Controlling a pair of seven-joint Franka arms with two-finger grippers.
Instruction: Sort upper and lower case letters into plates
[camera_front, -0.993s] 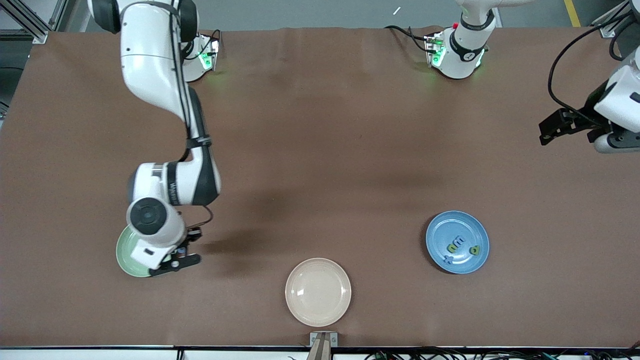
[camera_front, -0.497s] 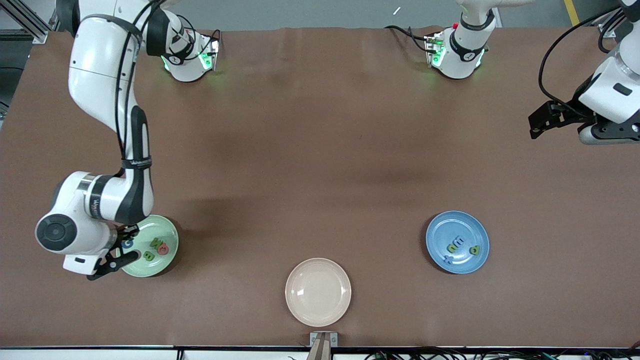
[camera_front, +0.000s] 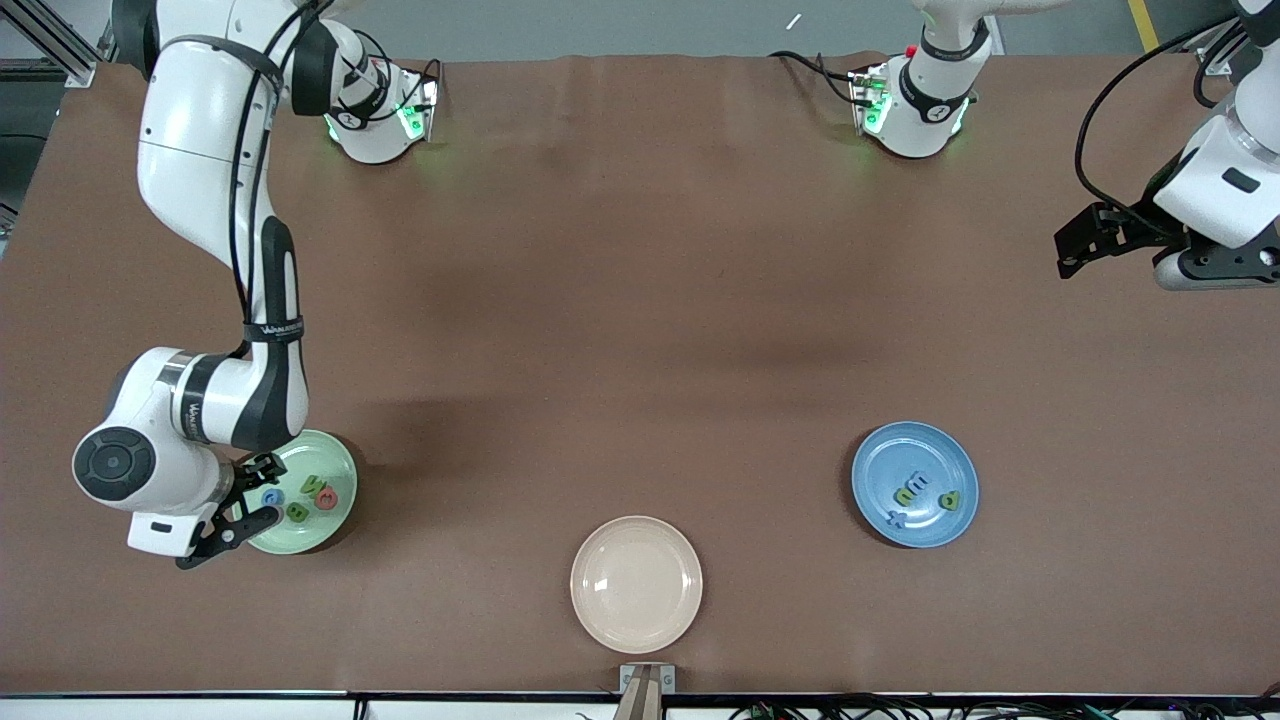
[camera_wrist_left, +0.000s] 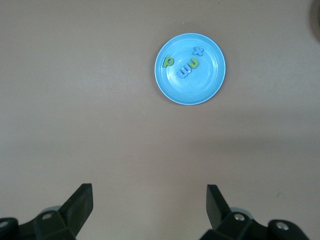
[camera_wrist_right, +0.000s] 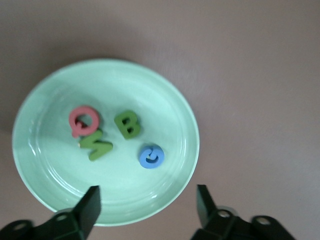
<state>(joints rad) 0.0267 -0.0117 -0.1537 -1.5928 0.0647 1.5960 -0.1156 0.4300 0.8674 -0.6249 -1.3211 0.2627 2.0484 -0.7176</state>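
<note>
The right claw (camera_front: 243, 497), spread wide and empty, has pulled back to the green plate's (camera_front: 340, 520) edge; four letters (camera_wrist_right: 112, 136) lie inside, four more on the blue plate (camera_front: 870, 505). Sorting looks complete. The left claw (camera_wrist_left: 149, 200) waits, wide open, above bare worktop (camera_front: 640, 300).

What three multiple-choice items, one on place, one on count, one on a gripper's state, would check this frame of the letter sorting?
1. Where is the red letter?
A. on the green plate
B. on the blue plate
C. on the cream plate

2. How many letters lie on the blue plate?
A. two
B. four
C. six

3. How is the right gripper?
A. shut on a letter
B. open, holding nothing
C. shut on the plate's rim

Answers:
1. A: the right wrist view shows it there, beside the green N.
2. B: the left wrist view shows four pieces.
3. B: its fingers stand apart over the green plate's edge.
</note>
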